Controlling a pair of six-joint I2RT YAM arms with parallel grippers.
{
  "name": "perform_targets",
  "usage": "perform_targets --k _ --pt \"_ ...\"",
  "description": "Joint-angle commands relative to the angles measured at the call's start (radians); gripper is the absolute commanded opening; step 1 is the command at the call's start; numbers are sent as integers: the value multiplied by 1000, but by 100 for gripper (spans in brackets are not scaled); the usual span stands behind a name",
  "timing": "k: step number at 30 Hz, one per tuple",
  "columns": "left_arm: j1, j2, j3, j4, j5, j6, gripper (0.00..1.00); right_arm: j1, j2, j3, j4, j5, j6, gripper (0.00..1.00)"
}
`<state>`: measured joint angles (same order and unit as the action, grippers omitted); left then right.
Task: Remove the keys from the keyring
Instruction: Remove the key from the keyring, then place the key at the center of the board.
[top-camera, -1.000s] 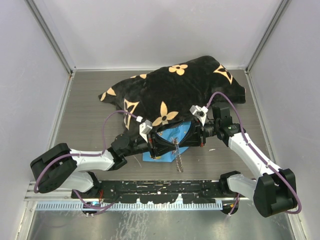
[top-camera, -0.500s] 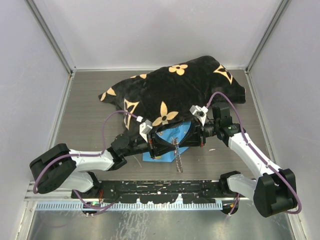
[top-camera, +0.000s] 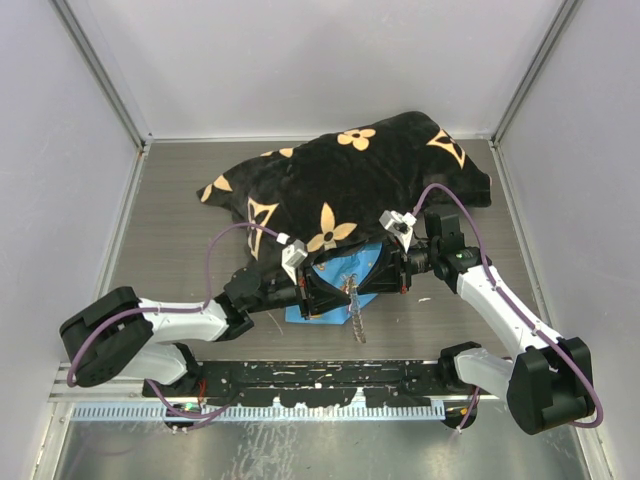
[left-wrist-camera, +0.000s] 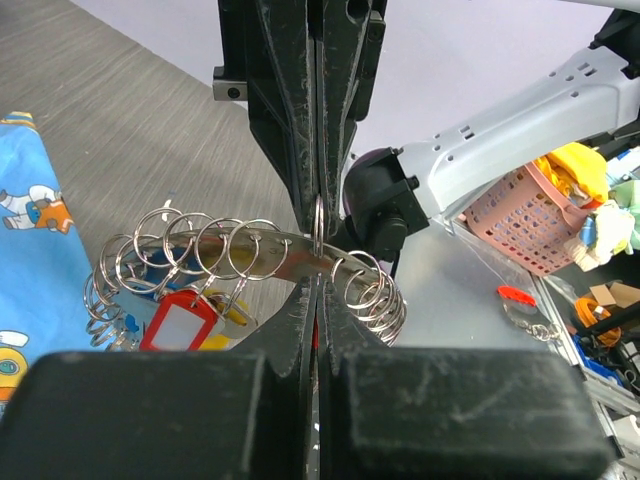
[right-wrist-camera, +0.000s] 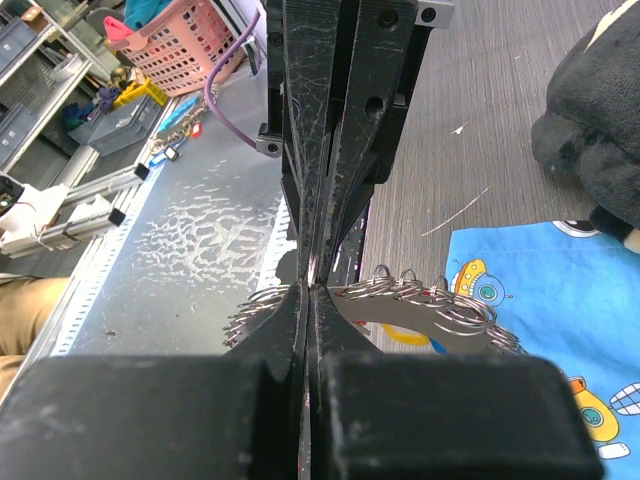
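Note:
The keyring (top-camera: 356, 318) is a curved silvery band strung with several split rings, held above the blue cartoon cloth (top-camera: 310, 312). My left gripper (top-camera: 338, 292) and right gripper (top-camera: 362, 280) meet tip to tip on it. In the left wrist view my left gripper (left-wrist-camera: 318, 272) is shut on a thin ring of the keyring (left-wrist-camera: 260, 245), with the right gripper (left-wrist-camera: 316, 190) opposite. A red-headed key (left-wrist-camera: 178, 318) and a yellow one (left-wrist-camera: 228, 335) hang from it. In the right wrist view my right gripper (right-wrist-camera: 309, 285) is shut on the keyring (right-wrist-camera: 440, 310).
A black plush cloth (top-camera: 350, 180) with tan flower marks lies bunched behind the grippers, touching the blue cloth (right-wrist-camera: 540, 300). Grey walls close the table on the left, right and back. The metal base rail (top-camera: 320, 375) runs along the near edge.
My left wrist has shifted slightly down. The hanging part of the keyring has swung a little with it. The right arm has not moved.

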<state>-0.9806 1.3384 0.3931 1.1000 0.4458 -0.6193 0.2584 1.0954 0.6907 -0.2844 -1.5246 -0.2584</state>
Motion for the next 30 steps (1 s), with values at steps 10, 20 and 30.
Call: perform_targets --k 10,20,30 --pt "59 -60 -5 -52 -51 -78 0 -10 -24 9 43 -89 8 1" --pt "348 -406 51 -693 0 -170 0 -40 -41 4 53 -77 10 1" --pt "785 -582 233 -1252 61 -68 0 -50 -57 -8 67 -75 11 1"
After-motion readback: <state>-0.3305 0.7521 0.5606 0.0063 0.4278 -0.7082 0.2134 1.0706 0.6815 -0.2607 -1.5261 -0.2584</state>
